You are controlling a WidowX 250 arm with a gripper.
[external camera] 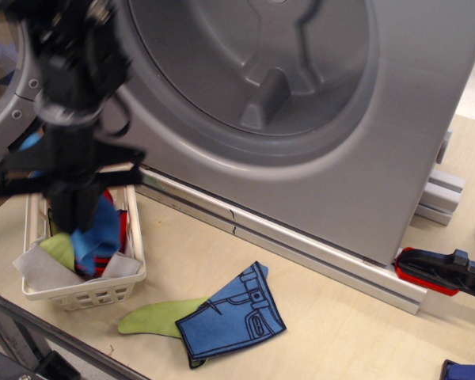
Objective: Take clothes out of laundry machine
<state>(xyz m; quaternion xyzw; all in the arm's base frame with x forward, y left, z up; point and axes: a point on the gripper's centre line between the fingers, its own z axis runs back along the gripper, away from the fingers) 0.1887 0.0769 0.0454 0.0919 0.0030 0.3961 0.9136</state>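
My gripper point(73, 223), black and motion-blurred, hangs over the white lattice basket point(131, 277) at the left. It is shut on the plain bright-blue cloth point(96, 234), which dangles into the basket over the red striped shirt, mostly hidden behind it. The silver-grey laundry machine point(364, 158) fills the back; its round drum opening point(253, 71) shows moulded paddles and no cloth inside. Its round door point(8, 119) stands open at the far left, partly hidden by my arm.
A blue jeans-shaped piece point(231, 315) lies on a green felt piece point(154, 318) on the table in front of the basket. White and green cloths lie in the basket. A red-and-black clamp point(439, 271) sits at the right, next to the machine's aluminium base rail point(301, 249).
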